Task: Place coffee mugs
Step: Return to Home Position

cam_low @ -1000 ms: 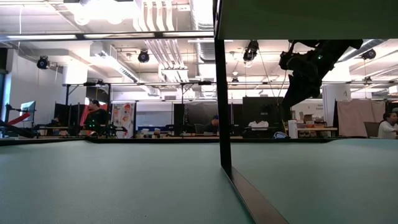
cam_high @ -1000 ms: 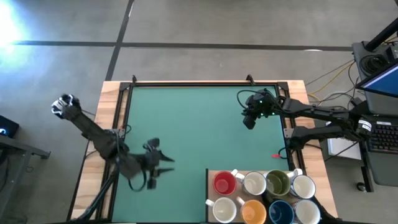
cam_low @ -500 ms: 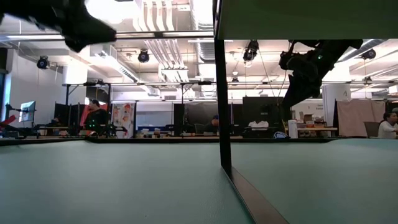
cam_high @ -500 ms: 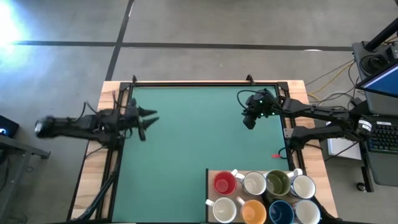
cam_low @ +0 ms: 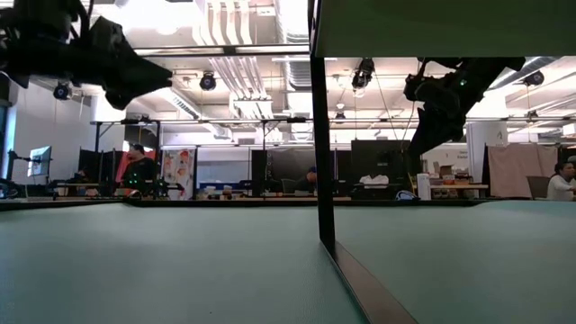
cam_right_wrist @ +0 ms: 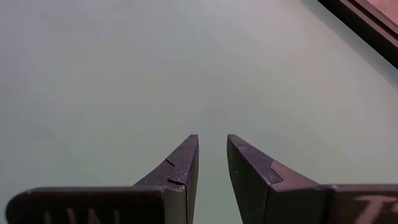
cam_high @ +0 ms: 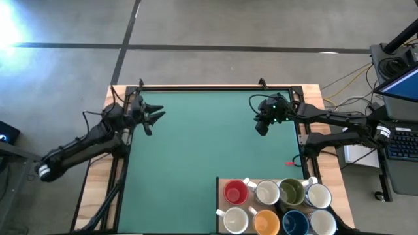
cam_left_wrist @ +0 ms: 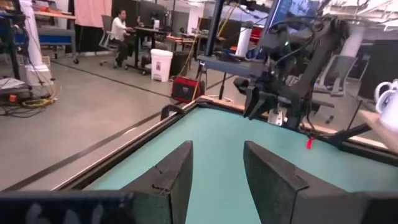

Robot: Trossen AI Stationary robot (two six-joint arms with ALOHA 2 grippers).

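Note:
Several coffee mugs stand in two rows at the table's near right corner: a red one, an orange one, a dark blue one, one with an olive inside and white ones. They rest on their bases on a wooden board. My left gripper hangs open above the mat's far left corner, pointing level toward the right. My right gripper hovers over the far right of the mat, tilted down, its fingertips a narrow gap apart with nothing between them.
The green mat lies inside a dark frame with wooden borders. In the left wrist view the right arm shows across the mat and white mugs show at the picture's edge. People sit at desks in the room beyond.
My left arm has swung from the near left part of the mat toward the far left corner, and its gripper, still open, now points level across the table. It has come into the low view at the upper left. The right arm has kept still.

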